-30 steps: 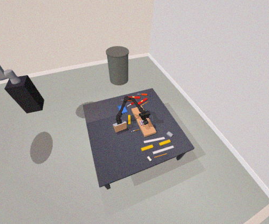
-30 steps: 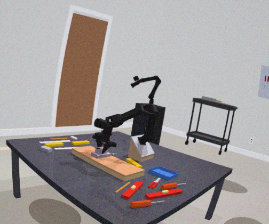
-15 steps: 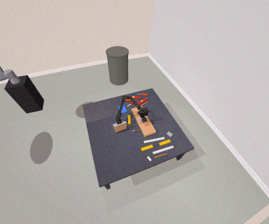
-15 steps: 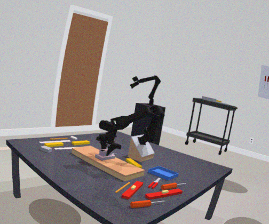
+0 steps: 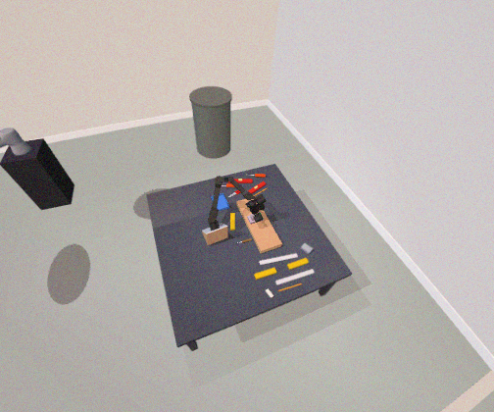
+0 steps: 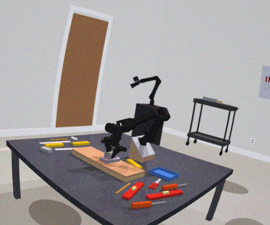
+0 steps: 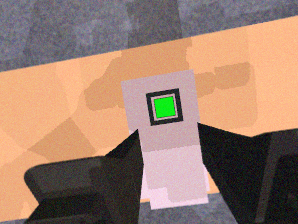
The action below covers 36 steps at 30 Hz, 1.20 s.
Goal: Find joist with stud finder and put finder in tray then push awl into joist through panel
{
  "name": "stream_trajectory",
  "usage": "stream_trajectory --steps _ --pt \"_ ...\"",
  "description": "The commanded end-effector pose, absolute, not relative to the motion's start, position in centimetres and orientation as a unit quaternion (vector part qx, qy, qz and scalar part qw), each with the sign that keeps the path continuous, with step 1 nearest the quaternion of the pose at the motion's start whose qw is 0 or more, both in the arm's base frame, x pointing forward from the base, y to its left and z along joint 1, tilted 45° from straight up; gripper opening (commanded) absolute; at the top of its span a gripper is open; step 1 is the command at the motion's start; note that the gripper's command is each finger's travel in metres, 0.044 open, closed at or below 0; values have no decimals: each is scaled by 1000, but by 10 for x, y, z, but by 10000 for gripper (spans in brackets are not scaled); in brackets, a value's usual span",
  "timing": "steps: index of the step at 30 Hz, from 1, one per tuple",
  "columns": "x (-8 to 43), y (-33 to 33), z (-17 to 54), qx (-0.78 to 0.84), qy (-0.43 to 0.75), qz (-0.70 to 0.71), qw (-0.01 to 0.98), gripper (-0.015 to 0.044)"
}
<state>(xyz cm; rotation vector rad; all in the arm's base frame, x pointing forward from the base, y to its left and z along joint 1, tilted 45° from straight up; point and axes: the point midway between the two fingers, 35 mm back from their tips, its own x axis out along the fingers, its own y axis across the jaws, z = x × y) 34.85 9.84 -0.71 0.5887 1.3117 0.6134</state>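
My gripper [image 5: 255,219] [image 6: 110,155] [image 7: 164,128] is shut on the pale pinkish stud finder [image 6: 110,159] [image 7: 172,175]. The stud finder rests on or just above the tan floor panel [image 5: 270,241] [image 6: 130,173] [image 7: 45,100], near the middle of its length. Its square window [image 7: 164,107] is lit green. The blue tray [image 5: 222,202] [image 6: 177,175] stands beside the panel and holds nothing that I can see. The awl [image 5: 246,240], with an orange-brown handle and thin metal tip, lies between the arm's base and the panel. I cannot make it out in the exterior view. The joist is hidden.
A yellow block [image 5: 232,222] [image 6: 134,163] lies between the arm's base block [image 5: 216,235] [image 6: 137,154] and the panel. Red levels [image 6: 133,190], orange screwdrivers [image 6: 141,204] and pliers [image 6: 155,184] lie beyond one panel end. White strips [image 5: 278,259], yellow blocks [image 5: 265,274] and a grey block [image 5: 307,248] lie beyond the other.
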Motion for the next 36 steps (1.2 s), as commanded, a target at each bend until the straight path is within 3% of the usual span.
stream_trajectory --steps 1,36 --pt "347 109 3 265 590 281 710 0" --pt "338 180 75 266 589 282 709 0"
